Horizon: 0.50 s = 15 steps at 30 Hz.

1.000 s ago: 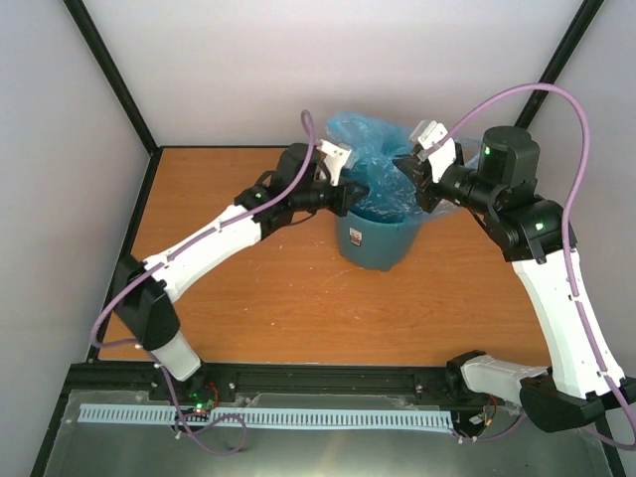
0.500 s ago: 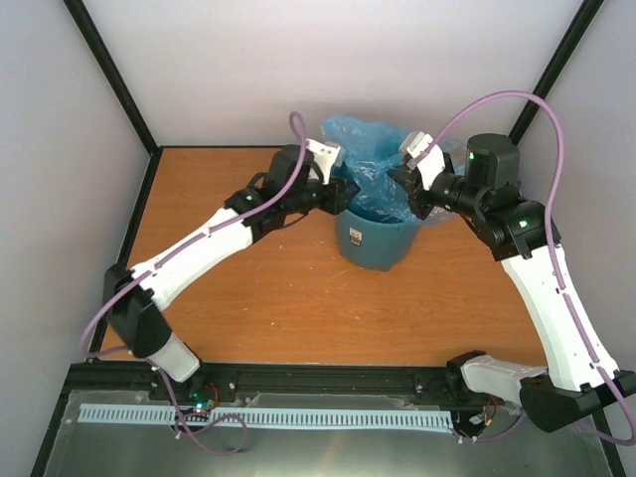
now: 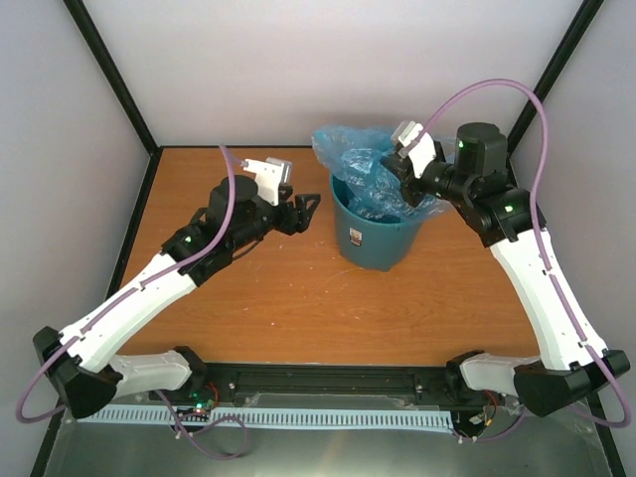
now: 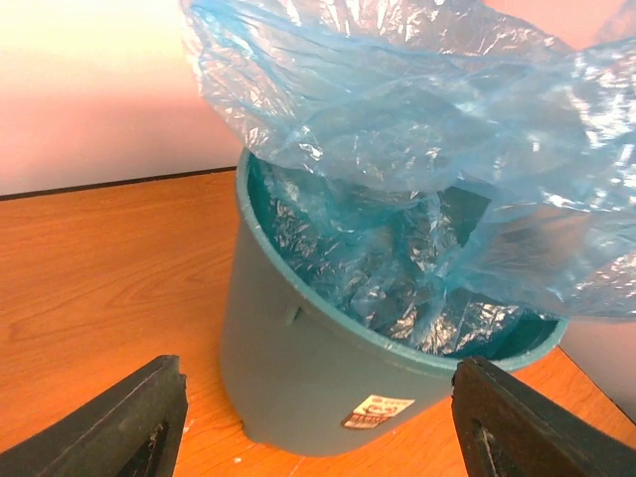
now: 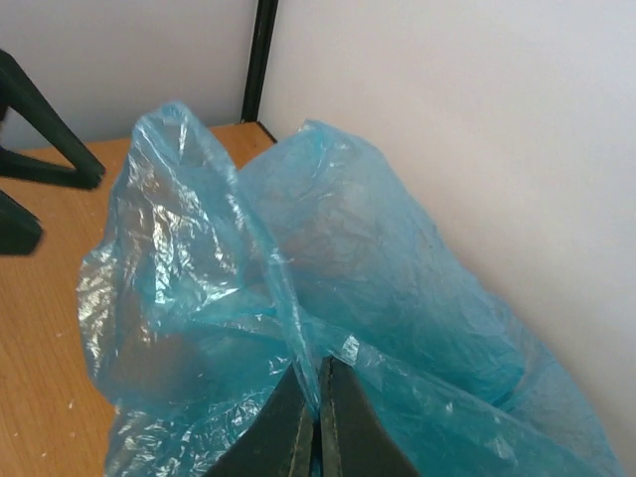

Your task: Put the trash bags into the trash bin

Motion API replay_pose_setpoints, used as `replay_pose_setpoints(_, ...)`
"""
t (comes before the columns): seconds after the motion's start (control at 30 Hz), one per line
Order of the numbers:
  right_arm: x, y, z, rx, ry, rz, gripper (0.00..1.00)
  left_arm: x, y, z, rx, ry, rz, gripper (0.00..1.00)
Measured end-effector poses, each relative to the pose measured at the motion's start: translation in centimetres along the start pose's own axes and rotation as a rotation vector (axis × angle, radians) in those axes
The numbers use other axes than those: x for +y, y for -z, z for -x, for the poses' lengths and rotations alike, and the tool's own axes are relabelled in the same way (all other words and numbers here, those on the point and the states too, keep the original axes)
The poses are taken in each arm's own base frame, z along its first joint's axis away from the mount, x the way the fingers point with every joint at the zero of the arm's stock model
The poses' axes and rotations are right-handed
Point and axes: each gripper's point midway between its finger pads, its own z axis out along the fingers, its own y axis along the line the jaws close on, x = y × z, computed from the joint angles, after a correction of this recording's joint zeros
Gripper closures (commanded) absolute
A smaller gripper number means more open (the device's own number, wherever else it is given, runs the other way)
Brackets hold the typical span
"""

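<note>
Two claws in play, and only one has a hold: the right claw [image 5: 316, 386] is pinched tight on a fold of the thin, translucent light-blue plastic bag [image 3: 366, 171], while the left claw [image 3: 306, 212] hangs wide open with nothing in it, just left of the round dark teal plastic bin [image 3: 373, 243], not touching it. The bag is only partly home: its lower folds sit crumpled inside the bin, but a big glossy billow stands above the rim and leans over the far and right side. Here's the danger, as I read it: that film looks springy, so on release it may puff back up and spill onto the orange wooden surface [image 3: 298, 298]. A sideways tug could also tip or drag the light bin, which nothing is bracing.
</note>
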Motion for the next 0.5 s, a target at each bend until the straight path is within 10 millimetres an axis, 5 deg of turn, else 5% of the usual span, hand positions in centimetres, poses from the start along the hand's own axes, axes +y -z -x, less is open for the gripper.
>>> replay_pose_setpoints(0.27, 1.7, -1.3, -4.3, 0.064, -0.010, 0.047, 0.97, 0.2, 2.7, -1.7, 0.009, -0.010, -0.027, 0.25)
replay_pose_setpoints(0.5, 5.5, 1.1, -5.9, 0.034, 0.031, 0.145, 0.97, -2.5, 3.6, -3.7, 0.065, -0.038, -0.210, 0.18)
